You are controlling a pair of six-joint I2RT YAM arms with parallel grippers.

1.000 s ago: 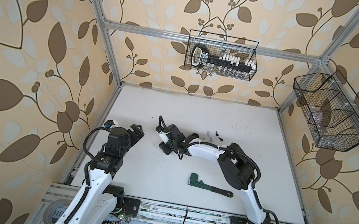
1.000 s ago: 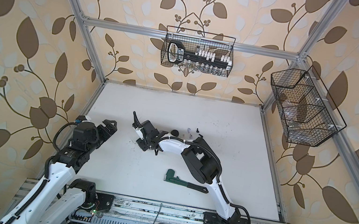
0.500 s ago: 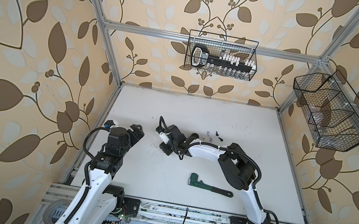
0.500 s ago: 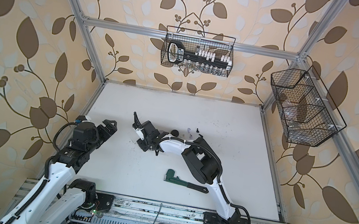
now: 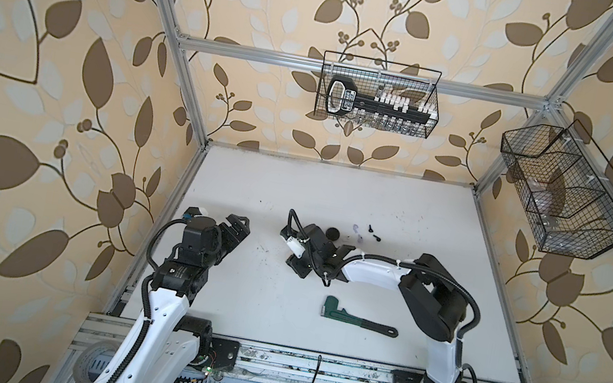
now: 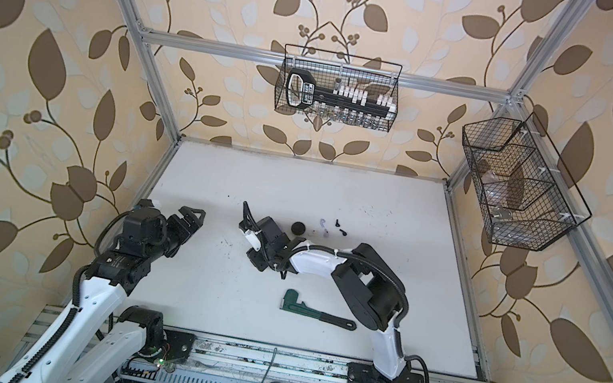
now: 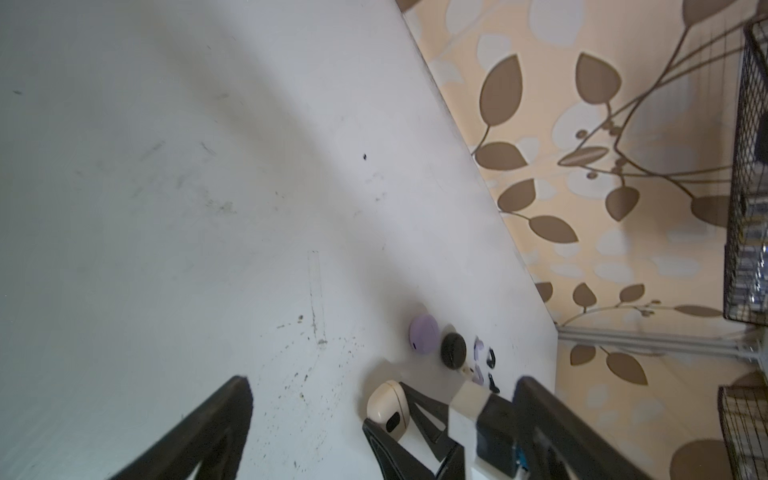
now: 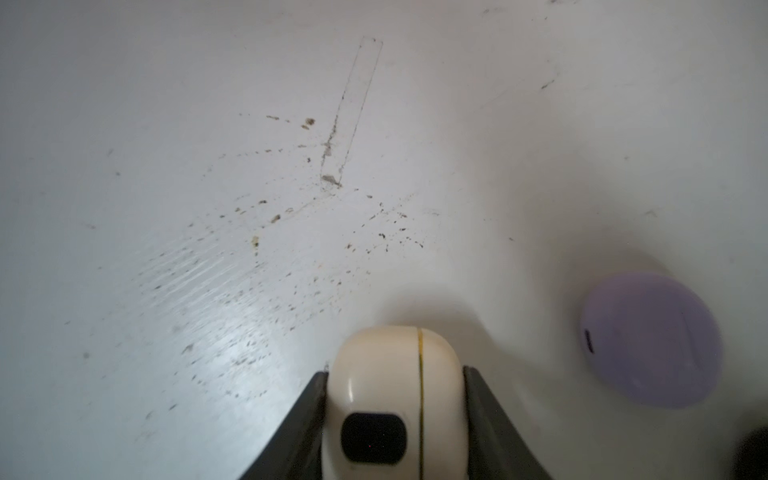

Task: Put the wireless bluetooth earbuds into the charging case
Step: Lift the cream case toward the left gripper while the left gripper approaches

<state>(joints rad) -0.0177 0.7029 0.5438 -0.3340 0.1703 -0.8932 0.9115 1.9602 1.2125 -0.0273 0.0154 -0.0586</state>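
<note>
The lavender earbuds (image 7: 478, 345) and black earbuds (image 7: 491, 357) are tiny stemmed pieces of smooth plastic. They lie loose on the table (image 8: 208, 166), well apart from the right gripper (image 8: 395, 376) and beyond two round cases. The gripper's dark, flat-faced fingers (image 8: 478, 399) press both sides of the cream charging case (image 8: 376, 357). This case is a glossy rounded pebble, shut, with a thin gold seam and a black oval inset. Just off one finger, not touching it, sits the lavender case (image 8: 650, 338), a matte, puck-shaped disc. The black case (image 7: 453, 350) is a dull disc just past that, between it and the earbuds. The tabletop ahead of the gripper is white, scuffed and speckled, with a faint rectangular tape outline (image 8: 353, 112). The left gripper (image 5: 240, 224) hangs apart, jaws spread wide and empty.
</note>
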